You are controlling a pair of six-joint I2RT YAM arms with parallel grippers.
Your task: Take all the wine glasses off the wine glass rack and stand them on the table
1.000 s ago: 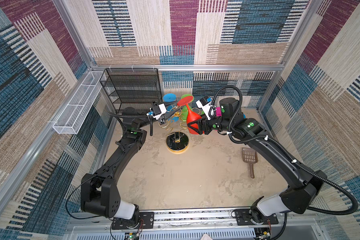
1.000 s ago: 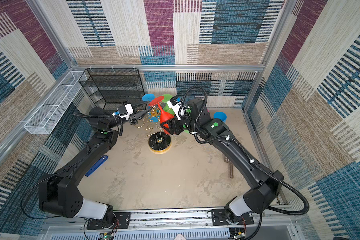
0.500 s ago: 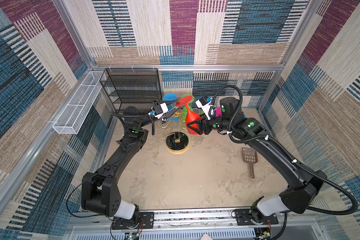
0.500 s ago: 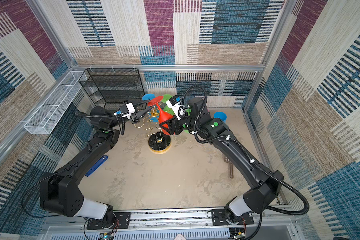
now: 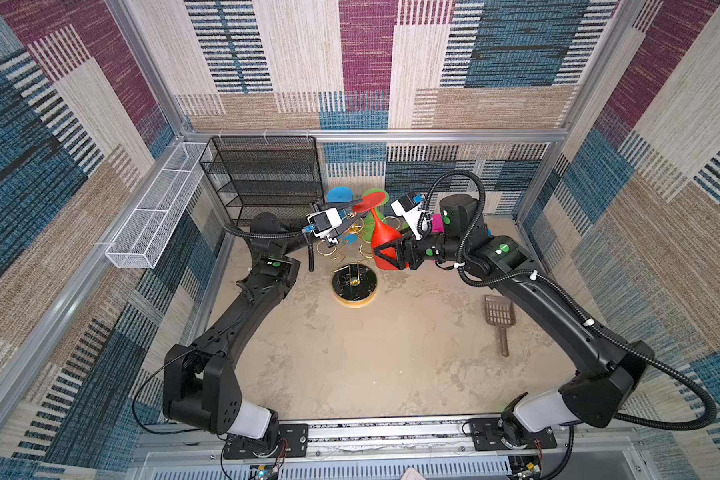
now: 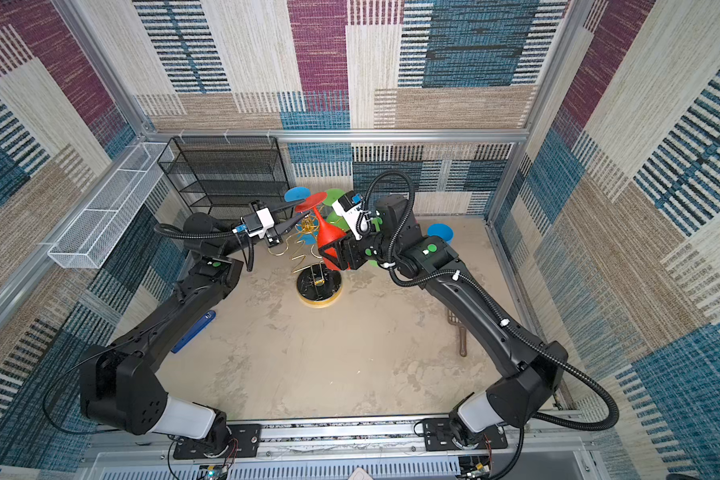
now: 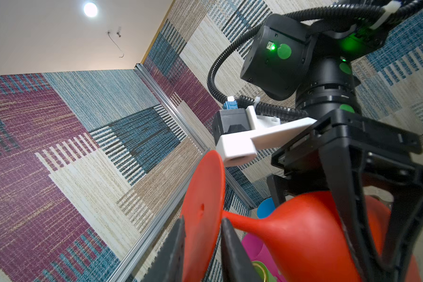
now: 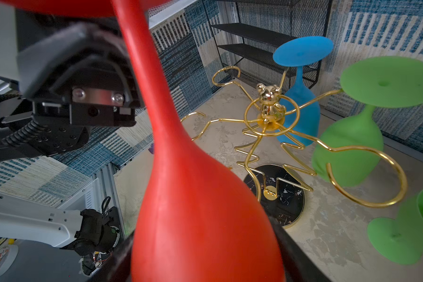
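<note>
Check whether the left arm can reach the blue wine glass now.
Probably not: the left claw straddles the foot of the red wine glass, though the blue wine glass hangs nearby.

The near worktop is bare: wide passage. At the back crowd the wine glass rack, a blue wine glass, a green wine glass and the red wine glass in the right gripper, before the black mesh shelf unit.

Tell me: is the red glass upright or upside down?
Upside down: the red wine glass has its foot on top, bowl below in the right claw.
</note>
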